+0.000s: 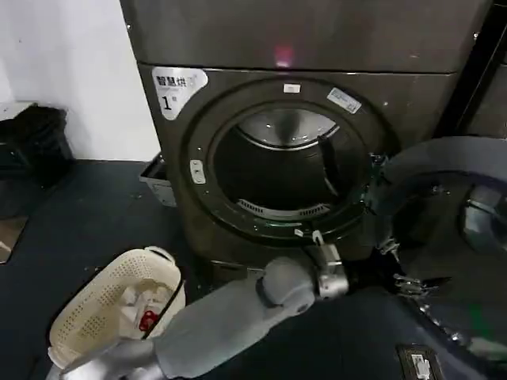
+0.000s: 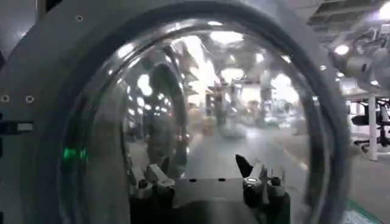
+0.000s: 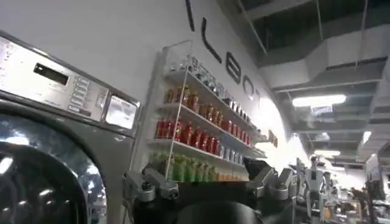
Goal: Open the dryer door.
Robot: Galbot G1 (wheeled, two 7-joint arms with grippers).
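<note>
The door [image 1: 455,237] is already swung well out to the right of the dryer [image 1: 238,158], its grey inner side facing us and the drum opening bare, so we judge the task nearly done. What remains is to carry the door on along its arc: we should push in the direction the hinge allows, not toward the machine, keep the contact low on the inner face where the left gripper [image 1: 408,281] sits, and ease off before the door meets the neighbouring machine. Pressing hard on the glass dome is a risk; the plastic ring around it looks a safer place to bear.

In the left wrist view the left gripper [image 2: 207,179] has its fingers spread apart, holding nothing, their tips right up against the bulging glass of the door [image 2: 55,91]; whether they touch it we cannot tell.

The right gripper [image 3: 210,185] is raised away from the work, its fingers spread and empty.

A laundry basket [image 1: 87,313] stands on the floor to the left.
</note>
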